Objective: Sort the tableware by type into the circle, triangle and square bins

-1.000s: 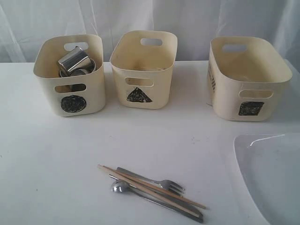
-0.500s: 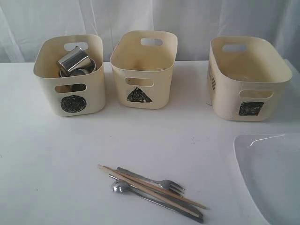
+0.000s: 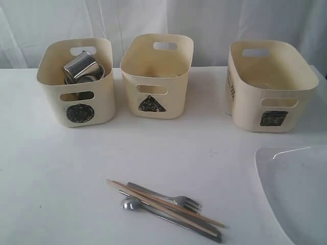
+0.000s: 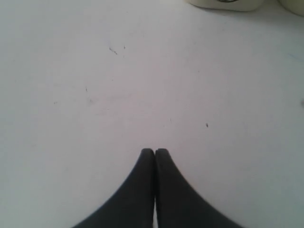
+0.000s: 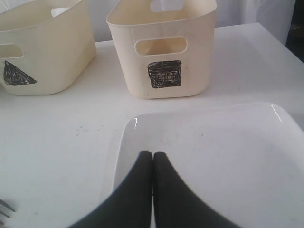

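White table [image 3: 51,168]: fills the exterior view below the curtain and carries every item listed.

Large white rounded-square plate [image 3: 299,194]: lower right corner of the exterior view, cut off by the frame edge, lying flat on the table.

Square bin [image 3: 268,89]: upper right, the widest of the three cream tubs, with its black square on the front under the handle cut-out. Its contents cannot be made out.

Circle bin [image 3: 76,94]: upper left, scribbled circle facing forward.

Triangle bin [image 3: 156,84]: upper centre, between the other two and apart from both. Its floor is not clearly visible.

Right gripper [image 5: 152,153]: seen in the right wrist view only, black fingertips pressed together and gripping nothing, poised over the plate's rim, with the square bin beyond.

Left gripper [image 4: 154,151]: seen in the left wrist view only, tips likewise closed and empty, above bare table.

Steel mugs [image 3: 80,65]: inside the circle bin, the uppermost one tilted on the others.

Wooden chopsticks [image 3: 163,202]: lower centre, laid diagonally across the cutlery pile.

Knife [image 3: 210,235]: beneath the chopsticks, its dark end pointing lower right.

Fork [image 3: 181,200]: tines towards the right.

Spoon [image 3: 130,204]: bowl at the pile's left end.
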You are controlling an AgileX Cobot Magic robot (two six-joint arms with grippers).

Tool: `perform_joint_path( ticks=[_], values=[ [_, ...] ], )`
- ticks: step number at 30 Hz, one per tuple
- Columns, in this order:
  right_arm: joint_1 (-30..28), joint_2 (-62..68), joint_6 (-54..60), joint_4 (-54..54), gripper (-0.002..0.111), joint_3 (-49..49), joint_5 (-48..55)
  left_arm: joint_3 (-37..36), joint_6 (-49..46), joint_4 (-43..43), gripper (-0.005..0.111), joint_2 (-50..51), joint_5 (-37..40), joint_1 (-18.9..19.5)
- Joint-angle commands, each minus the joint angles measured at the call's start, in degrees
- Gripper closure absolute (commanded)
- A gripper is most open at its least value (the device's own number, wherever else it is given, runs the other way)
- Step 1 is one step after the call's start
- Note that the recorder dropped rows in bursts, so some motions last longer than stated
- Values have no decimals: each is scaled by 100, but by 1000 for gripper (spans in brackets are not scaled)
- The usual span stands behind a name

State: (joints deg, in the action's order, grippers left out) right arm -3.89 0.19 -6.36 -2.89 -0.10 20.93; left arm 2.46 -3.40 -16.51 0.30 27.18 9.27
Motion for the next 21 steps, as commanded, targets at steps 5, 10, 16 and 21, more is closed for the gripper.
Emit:
perform_joint_path(
  ticks=[5, 10, 16, 21],
  values=[
    [1, -19, 11, -4, 108, 10, -70, -69, -793, 134, 107, -30, -547, -28],
    [1, -19, 11, -4, 108, 10, -70, -184, -512, 358, 107, -30, -567, -41],
    [1, -19, 11, -4, 108, 10, -70, -246, -153, 398, 107, -30, -541, -253],
    [1, -19, 11, -4, 108, 10, -70, -246, -241, 420, 107, -30, -563, -374]
  ],
)
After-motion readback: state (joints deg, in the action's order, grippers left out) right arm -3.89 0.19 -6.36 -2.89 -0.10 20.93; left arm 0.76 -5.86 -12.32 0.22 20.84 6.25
